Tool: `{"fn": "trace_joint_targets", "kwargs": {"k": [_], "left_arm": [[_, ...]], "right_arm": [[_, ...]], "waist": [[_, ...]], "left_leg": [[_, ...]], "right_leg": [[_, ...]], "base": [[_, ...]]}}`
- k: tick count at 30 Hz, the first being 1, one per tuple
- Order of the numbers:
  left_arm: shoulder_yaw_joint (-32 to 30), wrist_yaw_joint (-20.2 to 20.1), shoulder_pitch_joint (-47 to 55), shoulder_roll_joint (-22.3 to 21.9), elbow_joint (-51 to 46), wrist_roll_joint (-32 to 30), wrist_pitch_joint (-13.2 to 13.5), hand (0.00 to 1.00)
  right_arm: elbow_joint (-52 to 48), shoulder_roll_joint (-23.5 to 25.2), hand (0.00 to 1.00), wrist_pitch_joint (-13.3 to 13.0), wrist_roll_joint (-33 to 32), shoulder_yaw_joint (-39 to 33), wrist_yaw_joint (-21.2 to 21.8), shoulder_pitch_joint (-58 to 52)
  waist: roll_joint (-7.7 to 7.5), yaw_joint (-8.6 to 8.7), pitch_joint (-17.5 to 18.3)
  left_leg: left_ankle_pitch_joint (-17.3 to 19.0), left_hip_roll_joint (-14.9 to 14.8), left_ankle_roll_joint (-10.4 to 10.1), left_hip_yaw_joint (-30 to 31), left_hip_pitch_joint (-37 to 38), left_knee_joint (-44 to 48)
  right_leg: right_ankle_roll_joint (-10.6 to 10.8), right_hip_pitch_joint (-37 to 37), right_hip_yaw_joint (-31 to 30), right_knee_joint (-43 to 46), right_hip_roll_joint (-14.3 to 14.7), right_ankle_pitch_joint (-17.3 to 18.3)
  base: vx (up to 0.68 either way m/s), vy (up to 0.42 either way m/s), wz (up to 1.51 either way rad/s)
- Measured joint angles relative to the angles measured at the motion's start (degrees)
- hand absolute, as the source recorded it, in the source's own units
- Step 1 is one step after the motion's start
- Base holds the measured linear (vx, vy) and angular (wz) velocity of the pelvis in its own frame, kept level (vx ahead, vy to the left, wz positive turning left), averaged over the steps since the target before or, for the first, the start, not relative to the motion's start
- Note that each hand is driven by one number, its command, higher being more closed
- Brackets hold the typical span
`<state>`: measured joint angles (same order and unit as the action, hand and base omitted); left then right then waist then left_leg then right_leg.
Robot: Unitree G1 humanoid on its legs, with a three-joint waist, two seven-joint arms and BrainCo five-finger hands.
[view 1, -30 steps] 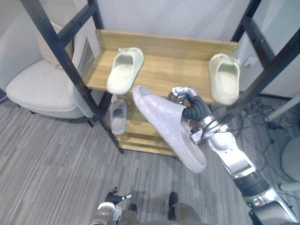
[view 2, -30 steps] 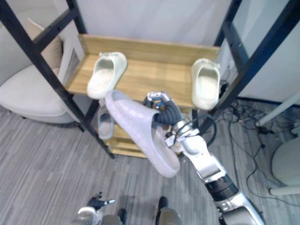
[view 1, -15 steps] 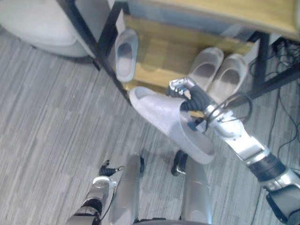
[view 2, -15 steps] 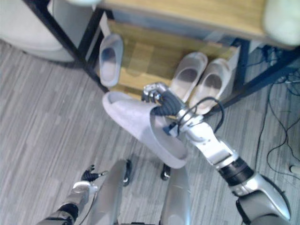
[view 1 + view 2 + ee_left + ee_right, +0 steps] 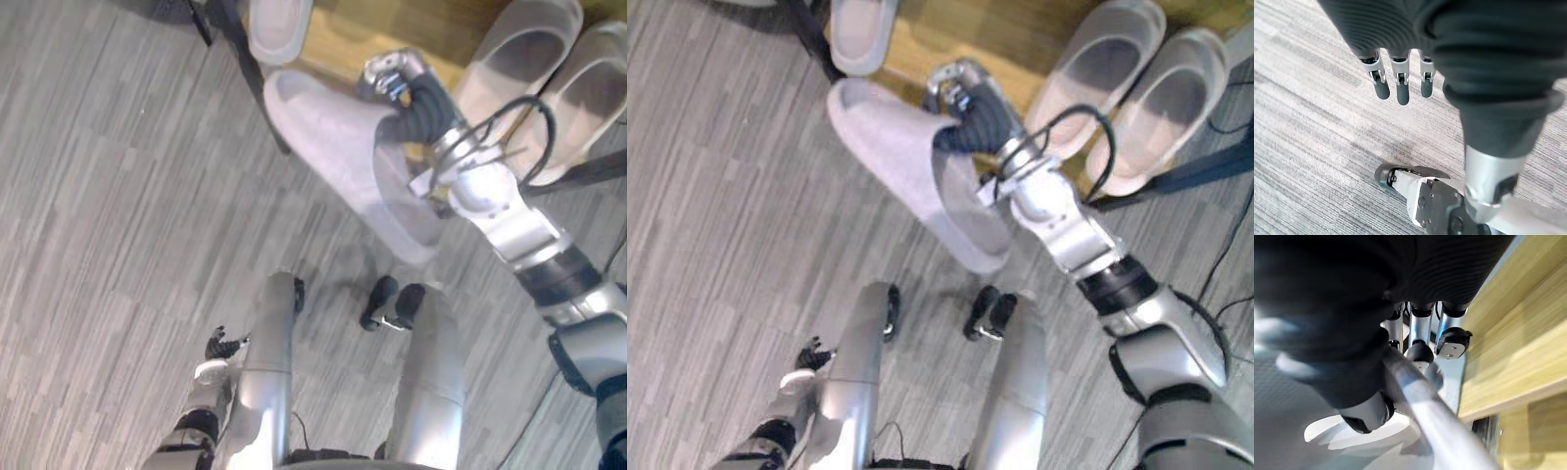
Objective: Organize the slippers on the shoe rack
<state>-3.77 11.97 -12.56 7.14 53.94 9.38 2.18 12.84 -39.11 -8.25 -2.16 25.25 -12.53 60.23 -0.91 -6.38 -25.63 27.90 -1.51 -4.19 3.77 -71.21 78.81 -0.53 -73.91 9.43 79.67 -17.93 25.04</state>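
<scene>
My right hand [image 5: 409, 96] is shut on the strap edge of a pale lilac slipper [image 5: 338, 152], which hangs tilted above the floor. Its toe points at the front edge of the rack's wooden middle shelf. In the right wrist view the fingers [image 5: 1420, 350] curl over the slipper's rim [image 5: 1418, 396], with the shelf board [image 5: 1503, 333] beside them. A single grey slipper [image 5: 862, 27] lies on that shelf just past the lilac toe. My left hand [image 5: 223, 345] hangs low by my side, its fingers [image 5: 1399, 88] straight above the floor.
A pair of light beige slippers [image 5: 1099, 67] [image 5: 1164, 103] sits side by side on the middle shelf's right half. A black rack leg [image 5: 243, 54] stands at the shelf's left front corner. Grey striped floor [image 5: 118, 196] spreads to the left.
The camera has tilted further down, so the upper shelf has left the picture. My right hand has brought the lilac slipper lower, its toe now close to the grey slipper on the middle shelf.
</scene>
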Motion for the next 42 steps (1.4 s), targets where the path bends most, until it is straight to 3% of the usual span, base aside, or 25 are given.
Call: {"fn": "trace_joint_targets", "kwargs": {"k": [7,14,29,30,42], "left_arm": [[3.82,0.35,-0.22,0.62,-2.47,3.16,0.91,0.0],[5.86,0.82,-0.33,0.72,-3.28,4.88,2.39,0.0],[12.21,3.53,-2.6,0.62,-6.15,8.65,3.71,0.0],[12.49,3.72,-2.63,0.61,-6.31,8.77,3.77,0.0],[12.72,4.1,-2.79,0.6,-6.03,10.01,3.79,0.0]], "right_arm": [[15.09,5.6,1.0,1.61,0.5,-5.28,-6.71,8.5],[25.81,9.6,1.0,2.28,2.08,-11.42,-9.92,14.92],[43.72,10.26,1.0,5.25,2.19,-20.73,-16.84,29.71],[44.48,10.27,0.0,5.74,2.18,-20.76,-17.0,30.5],[46.74,10.31,0.0,6.6,2.05,-23.3,-17.68,32.53]], "waist": [[0.05,-1.6,0.02],[0.62,-2.5,0.36],[1.15,-4.7,0.65],[1.15,-4.98,0.65],[1.15,-5.21,0.65]], "left_leg": [[-0.05,-0.93,-0.36,0.14,-5.06,2.95],[-0.58,-0.36,-1.35,1.03,-7.64,3.02],[-1.88,3.08,-2.74,2.53,-9.17,0.4],[-1.9,3.07,-2.74,2.5,-9.17,0.32],[-2.3,2.88,-2.89,1.95,-8.75,-0.81]], "right_leg": [[-0.63,-4.73,0.23,3.43,-0.09,1.17],[-1.38,-6.86,1.07,4.28,-0.82,1.55],[-2.25,-7.09,1.53,3.73,-3.18,2.09],[-2.25,-7.09,1.52,3.67,-3.18,2.1],[-2.26,-7.09,1.17,3.08,-3.1,2.1]], "base": [[0.0,-0.014,0.06],[0.0,-0.01,0.07],[0.02,0.008,0.15],[0.02,0.013,0.05],[0.0,0.0,0.0]]}}
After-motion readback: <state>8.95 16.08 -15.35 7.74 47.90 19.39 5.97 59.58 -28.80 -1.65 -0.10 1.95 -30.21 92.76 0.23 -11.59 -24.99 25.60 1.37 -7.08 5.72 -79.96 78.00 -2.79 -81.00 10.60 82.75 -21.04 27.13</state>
